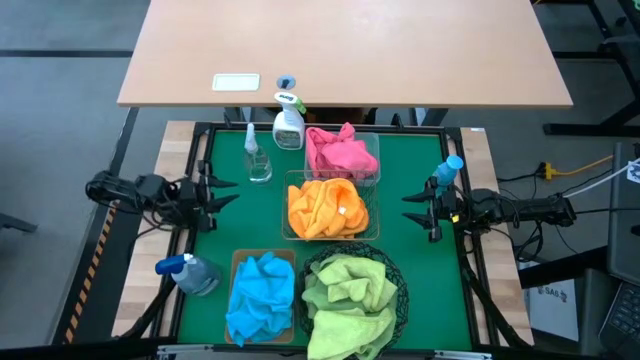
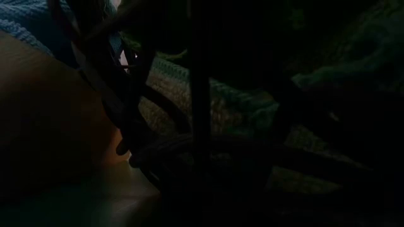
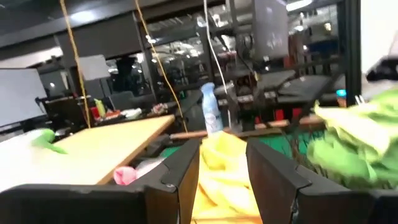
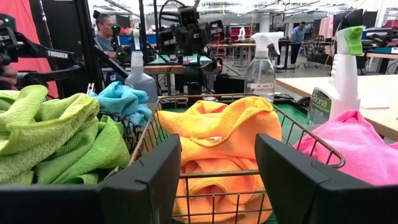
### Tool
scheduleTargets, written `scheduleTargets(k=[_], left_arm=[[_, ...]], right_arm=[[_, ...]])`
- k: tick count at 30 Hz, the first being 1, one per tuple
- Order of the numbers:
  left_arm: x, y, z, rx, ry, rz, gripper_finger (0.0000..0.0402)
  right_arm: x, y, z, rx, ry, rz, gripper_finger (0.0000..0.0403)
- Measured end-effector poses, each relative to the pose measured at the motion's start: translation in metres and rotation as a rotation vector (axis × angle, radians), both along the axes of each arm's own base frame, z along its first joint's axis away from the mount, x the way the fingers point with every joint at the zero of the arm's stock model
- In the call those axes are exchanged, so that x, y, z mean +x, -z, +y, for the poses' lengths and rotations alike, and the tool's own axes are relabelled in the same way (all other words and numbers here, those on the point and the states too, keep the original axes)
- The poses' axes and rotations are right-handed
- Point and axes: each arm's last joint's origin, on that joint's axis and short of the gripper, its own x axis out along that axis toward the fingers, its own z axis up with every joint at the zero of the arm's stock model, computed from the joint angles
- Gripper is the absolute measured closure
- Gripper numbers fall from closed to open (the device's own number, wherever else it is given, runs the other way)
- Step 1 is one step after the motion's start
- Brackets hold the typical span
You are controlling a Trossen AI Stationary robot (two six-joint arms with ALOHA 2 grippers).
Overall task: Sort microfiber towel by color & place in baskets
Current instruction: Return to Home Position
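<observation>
The left gripper [image 1: 236, 190] is hovering over the left side of the green mat [image 1: 410, 150]. Its two fingers are standing a little apart and are gripping nothing. The right gripper [image 1: 408, 208] is hovering over the right side, pointing inward toward the left one, and it too is partly open and holding nothing.

Between the two grippers, the wire basket [image 1: 372, 228] is sitting with the orange towel [image 1: 322, 207] heaped inside. A strip of bare mat is separating it from each set of fingertips. In both wrist views this towel is showing straight ahead through the gap between the fingers.

Just behind it, the pink towel [image 1: 340, 150] is lying in a pale rectangular basket [image 1: 377, 162]. At the near edge, the blue towel [image 1: 262, 295] is filling the tan bin [image 1: 238, 262]. Beside it, the green towel [image 1: 350, 298] is spilling over the round black wire-mesh basket [image 1: 401, 290]. Both are sitting nearer the front than either gripper and are touching neither.

A white Bona spray bottle [image 1: 289, 124] and a clear bottle [image 1: 257, 160] are standing behind the left gripper. One blue-capped bottle [image 1: 189, 272] is standing near the tan bin, and another [image 1: 447, 170] is standing just beside the right gripper.
</observation>
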Motion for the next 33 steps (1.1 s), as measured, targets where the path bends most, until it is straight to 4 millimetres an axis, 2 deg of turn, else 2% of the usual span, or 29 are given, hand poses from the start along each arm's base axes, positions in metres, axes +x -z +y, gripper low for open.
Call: scheduleTargets(k=[12,20,30,33], left_arm=[[0.014,0.036,-0.001,-0.012,-0.047,-0.096,0.0274],[0.015,0.035,0.006,0.048,-0.076,-0.106,0.0274],[0.019,0.055,0.010,0.032,0.023,0.091,0.0274],[0.019,0.056,0.011,0.021,0.027,0.104,0.0274]], right_arm=[[0.000,0.000,0.000,0.000,0.000,-0.001,0.0198],[0.000,0.000,0.000,0.000,0.000,-0.002,0.0198],[0.000,0.000,0.000,0.000,0.000,-0.002,0.0198],[0.000,0.000,0.000,0.000,0.000,-0.002,0.0198]])
